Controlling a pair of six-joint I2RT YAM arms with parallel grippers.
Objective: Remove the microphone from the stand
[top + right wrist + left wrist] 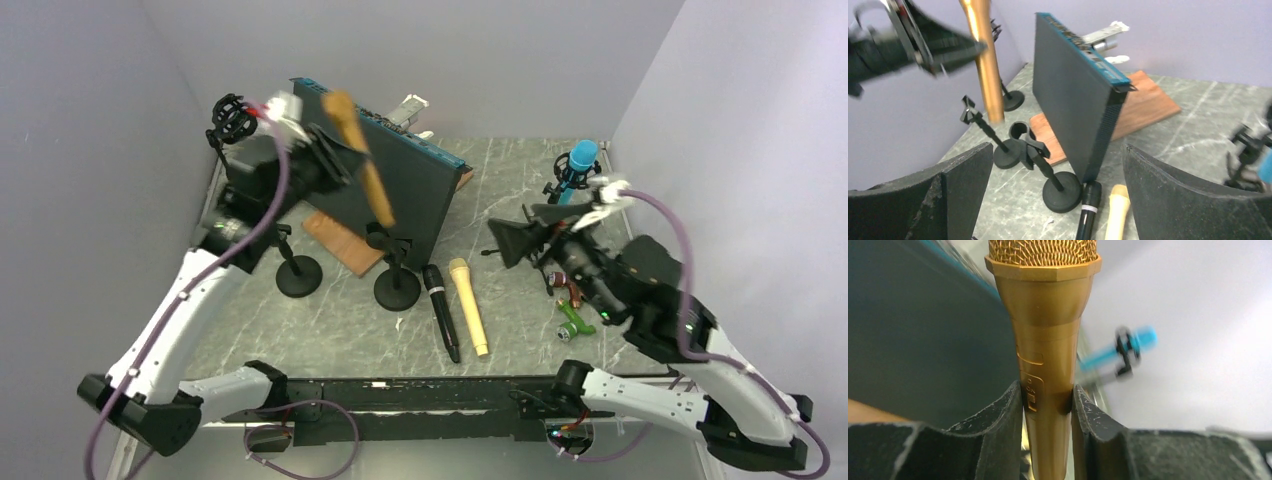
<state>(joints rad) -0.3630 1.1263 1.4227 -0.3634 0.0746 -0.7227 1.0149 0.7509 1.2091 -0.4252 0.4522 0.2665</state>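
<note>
My left gripper [338,150] is shut on a bronze-gold microphone [362,165], gripping its handle by the on/off switch [1032,395]. The mesh head points up in the left wrist view [1045,300]. The microphone hangs tilted, and its lower end [994,112] sits just above and beside the empty black clip [1022,134] of a small stand with a round base [397,290]. It is out of the clip. My right gripper [512,238] is open and empty, right of that stand and above the table, its fingers [968,175] wide apart.
A black microphone [441,310] and a yellow one [468,305] lie to the right of the stand. A second empty stand [298,272] is to its left. A dark panel [410,185] leans on a wooden board [335,240]. A blue microphone [578,165] stands at the back right.
</note>
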